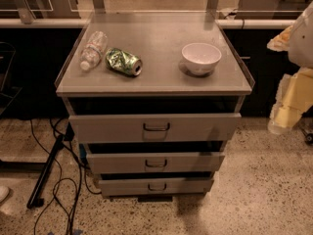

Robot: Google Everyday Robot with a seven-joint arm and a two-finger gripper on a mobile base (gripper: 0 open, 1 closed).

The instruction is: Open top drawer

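Observation:
The grey cabinet has three stacked drawers. The top drawer [154, 127] has the tallest, widest front panel and a small metal pull handle [156, 127] at its centre. It stands pulled a little forward, with a dark gap above its front. The two shorter drawers [155, 162] below also stand out slightly. My gripper [286, 114] hangs at the right edge of the camera view, to the right of the cabinet and apart from it, higher than the top drawer.
On the cabinet top [161, 77] lie a clear plastic bottle [93, 50], a crushed green can [123, 61] and a white bowl [201, 58]. Black cables [54, 175] trail on the speckled floor at the left. A dark counter runs behind the cabinet.

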